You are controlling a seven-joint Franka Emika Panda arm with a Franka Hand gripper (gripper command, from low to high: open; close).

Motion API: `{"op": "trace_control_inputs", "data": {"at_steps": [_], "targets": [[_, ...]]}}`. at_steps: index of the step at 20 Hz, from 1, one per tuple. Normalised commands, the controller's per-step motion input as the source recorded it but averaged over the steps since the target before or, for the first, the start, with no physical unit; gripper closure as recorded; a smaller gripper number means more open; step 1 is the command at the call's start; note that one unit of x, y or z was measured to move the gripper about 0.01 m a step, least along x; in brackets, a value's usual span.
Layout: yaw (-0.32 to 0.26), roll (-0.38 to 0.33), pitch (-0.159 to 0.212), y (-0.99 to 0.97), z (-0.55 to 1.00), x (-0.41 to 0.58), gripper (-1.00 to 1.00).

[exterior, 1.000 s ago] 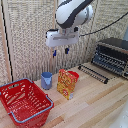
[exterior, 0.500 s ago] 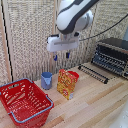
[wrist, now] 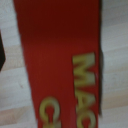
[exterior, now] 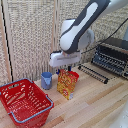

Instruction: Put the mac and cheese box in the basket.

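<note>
Mac and cheese carton [exterior: 66, 84]: stood upright on wooden table [exterior: 100, 107], beside blue cup [exterior: 46, 80], apart from red basket [exterior: 25, 102]. Gripping tool [exterior: 63, 70]: directly above carton top; fingers open. Risk: off-centre descent could topple the tall thin carton.

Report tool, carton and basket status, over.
White boxy tool directly above the tall orange-yellow cardboard carton, fingers open. Carton upright on the wooden table, not lifted. Red lattice plastic basket waiting on the exterior view's left; nothing seen blocking.
</note>
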Motion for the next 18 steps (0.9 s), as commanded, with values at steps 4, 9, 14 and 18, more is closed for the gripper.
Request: {"op": "trace_control_inputs", "data": {"at_steps": [4,9,14,18], "targets": [[0.088,-0.005,0.0,0.0,-0.34,0.135,1.0],[0.007,0.0,0.019,0.0,-0.03,0.082,1.0],[-0.02,0.0,0.013,0.0,0.01,0.059,1.0],[-0.05,0.0,0.056,0.0,0.16,0.023,1.0]]}}
